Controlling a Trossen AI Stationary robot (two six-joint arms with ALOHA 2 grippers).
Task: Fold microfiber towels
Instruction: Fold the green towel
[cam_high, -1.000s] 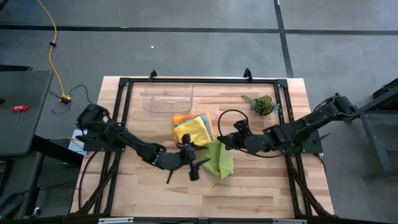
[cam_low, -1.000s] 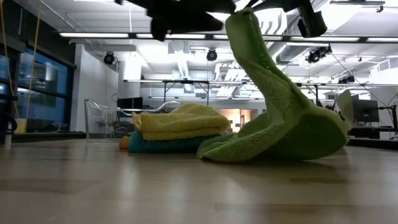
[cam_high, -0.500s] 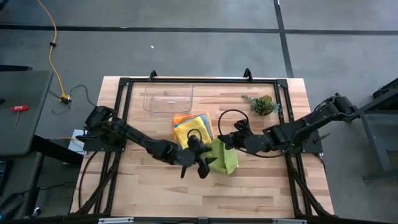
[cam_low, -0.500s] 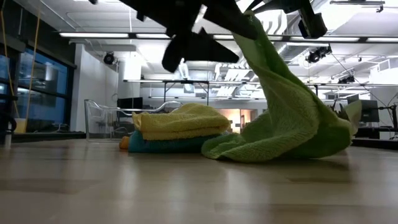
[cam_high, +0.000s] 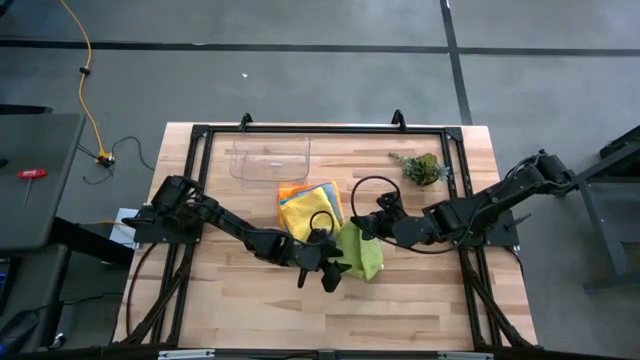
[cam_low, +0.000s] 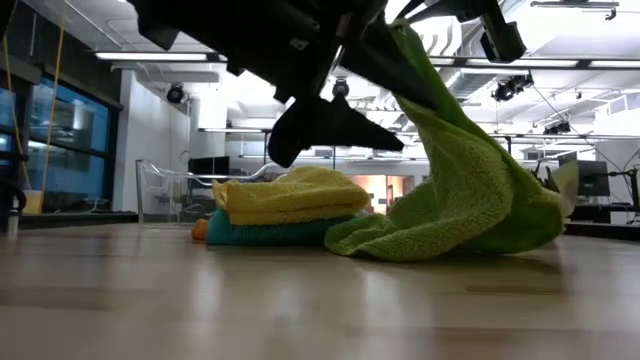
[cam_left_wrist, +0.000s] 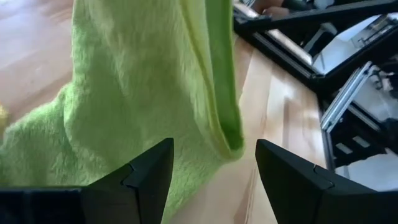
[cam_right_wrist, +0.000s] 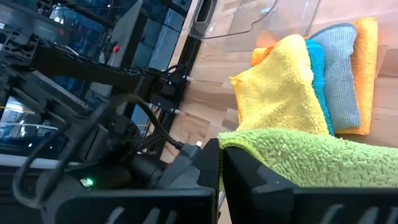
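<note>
Lime green towel (cam_high: 360, 253) is being held up by one corner, clenched in the right gripper (cam_high: 352, 229), draping down to the table (cam_high: 430, 300) beside the folded stack (cam_high: 310, 205). Soft, light and limp, it is best pinched at its hanging edge, being lined up between the left gripper's (cam_left_wrist: 211, 165) released fingers.

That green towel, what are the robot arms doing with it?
The right gripper is shut on a corner of the lime green towel, lifting it up while the rest droops onto the table. The left gripper, fingers open, is right at the towel's hanging edge, not gripping it yet. Beside it sits a stack of towels with the yellow towel on top. It looks like they are getting ready to fold the green one.
</note>
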